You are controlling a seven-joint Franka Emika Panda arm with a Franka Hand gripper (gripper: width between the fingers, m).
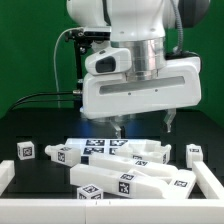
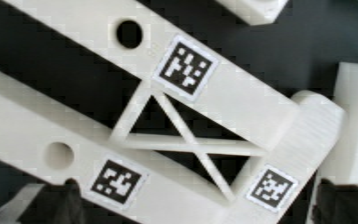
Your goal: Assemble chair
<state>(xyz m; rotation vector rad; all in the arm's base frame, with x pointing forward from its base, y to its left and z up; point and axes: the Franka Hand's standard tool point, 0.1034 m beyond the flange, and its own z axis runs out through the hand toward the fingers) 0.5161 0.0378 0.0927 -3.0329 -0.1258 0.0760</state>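
My gripper (image 1: 144,127) hangs open just above a cluster of white chair parts in the middle of the black table. In the wrist view the gripper (image 2: 194,208) is open, with a dark finger (image 2: 43,200) on one side and the other finger (image 2: 346,198) on the opposite side of a white frame piece (image 2: 247,150) with triangular cut-outs and marker tags. Nothing is held. A long white bar with round holes (image 2: 69,35) lies beside the frame piece. In the exterior view a flat tagged part (image 1: 108,149) lies under the gripper, and chunky tagged parts (image 1: 130,183) lie in front.
Small tagged white blocks sit at the exterior view's left (image 1: 26,150) and right (image 1: 195,151). Another tagged block (image 1: 62,154) lies left of the cluster. A white rim (image 1: 8,176) borders the table's front and sides. A green backdrop stands behind the arm.
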